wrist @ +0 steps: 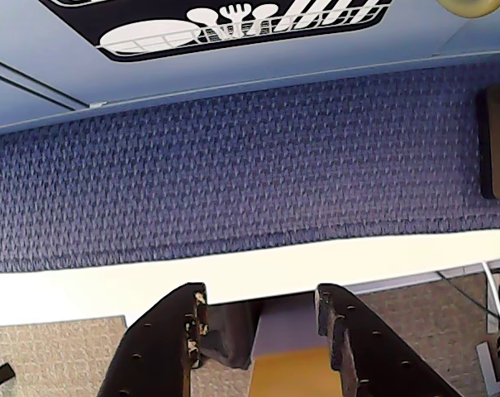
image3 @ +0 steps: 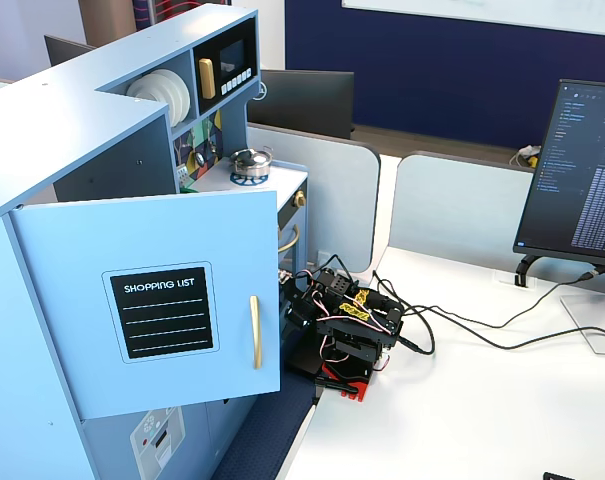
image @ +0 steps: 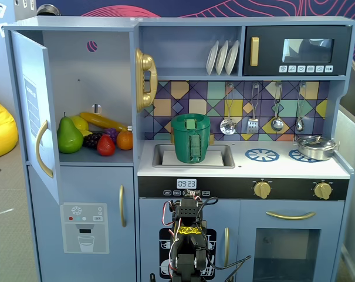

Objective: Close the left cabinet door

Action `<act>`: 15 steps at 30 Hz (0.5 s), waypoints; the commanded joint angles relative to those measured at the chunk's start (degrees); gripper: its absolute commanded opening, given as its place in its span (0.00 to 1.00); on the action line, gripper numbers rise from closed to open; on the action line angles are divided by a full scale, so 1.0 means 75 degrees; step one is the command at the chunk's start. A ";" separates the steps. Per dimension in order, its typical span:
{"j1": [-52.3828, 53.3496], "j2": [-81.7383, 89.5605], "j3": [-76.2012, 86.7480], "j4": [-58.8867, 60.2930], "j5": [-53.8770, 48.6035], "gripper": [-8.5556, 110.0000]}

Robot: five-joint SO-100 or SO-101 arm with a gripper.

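Note:
The left cabinet door (image3: 152,300) is light blue, with a black "SHOPPING LIST" panel and a gold handle (image3: 254,331). It stands swung wide open. In a fixed view it shows nearly edge-on at the left (image: 33,111), with toy fruit (image: 92,135) on the shelf behind it. My arm (image: 186,241) sits folded low in front of the kitchen's middle, far right of the door and apart from it; it also shows in the other fixed view (image3: 347,330). In the wrist view my gripper (wrist: 262,306) is open and empty, pointing down at blue carpet (wrist: 233,174) and a white table edge (wrist: 84,289).
Below the open door is the lower door with the dispenser graphic (image: 86,226). A green pot (image: 190,138) stands in the sink, and a black microwave (image: 297,51) sits at the top right. A monitor (image3: 582,180) and cables (image3: 462,330) are on the white table.

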 commanded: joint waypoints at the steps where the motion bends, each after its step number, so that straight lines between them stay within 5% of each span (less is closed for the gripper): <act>1: 0.0117 -0.0023 0.0176 0.1219 0.0387 0.07; 15: -0.0363 -0.0023 0.0176 0.1195 0.0375 0.07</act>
